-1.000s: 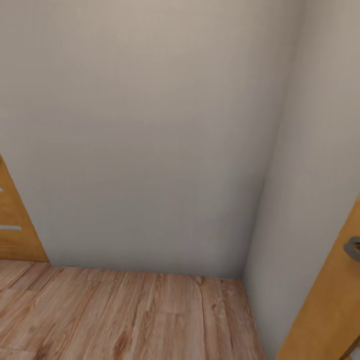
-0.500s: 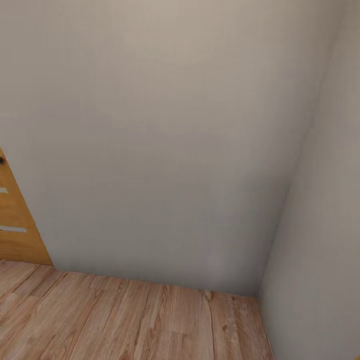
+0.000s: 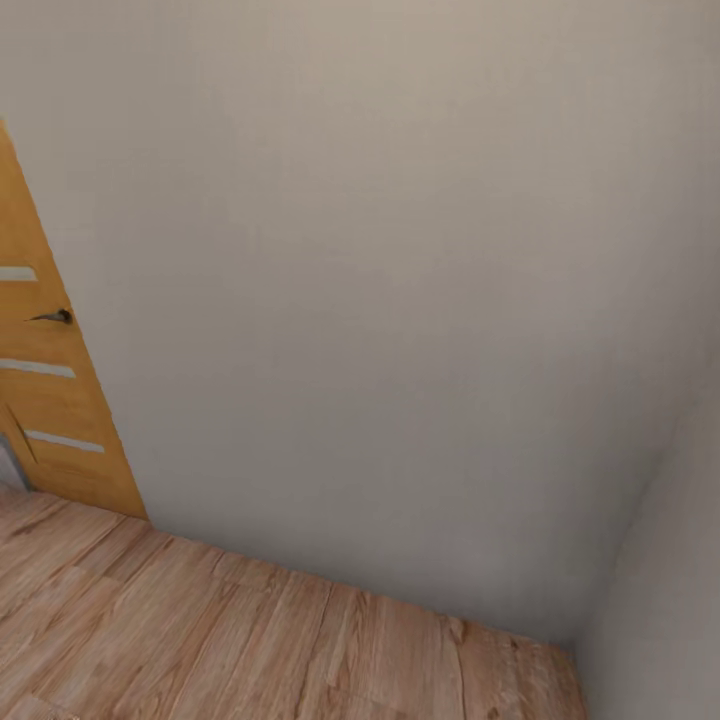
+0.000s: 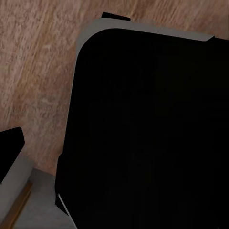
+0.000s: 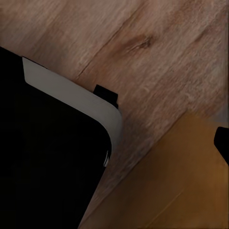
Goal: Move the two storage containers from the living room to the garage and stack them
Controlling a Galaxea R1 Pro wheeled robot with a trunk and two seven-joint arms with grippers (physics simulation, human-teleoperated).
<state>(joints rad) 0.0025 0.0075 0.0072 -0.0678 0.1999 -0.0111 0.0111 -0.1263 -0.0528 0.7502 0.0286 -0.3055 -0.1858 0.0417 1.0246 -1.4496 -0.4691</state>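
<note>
The storage containers are out of view. The head view faces a bare pale grey wall [image 3: 380, 300] above a light wood-plank floor [image 3: 200, 640]. In the left wrist view, the robot's black base with a grey rim [image 4: 152, 133] stands over the plank floor [image 4: 43, 62], and one dark fingertip [image 4: 9, 148] pokes in at the edge. In the right wrist view, the same black base [image 5: 47, 157] shows, with one dark fingertip [image 5: 223, 143] at the edge. Neither view shows how the jaws stand, and nothing is seen held.
An orange-wood door [image 3: 50, 400] with pale stripes and a dark handle [image 3: 55, 316] stands at the left. A second wall [image 3: 670, 600] meets the first in a corner at the lower right. Orange wood [image 5: 176, 186] lies close beside the base in the right wrist view.
The whole head view has swung, so the camera moved. The left door now shows more, with its handle. The right-hand door with its handle has left the picture, and the corner sits lower right.
</note>
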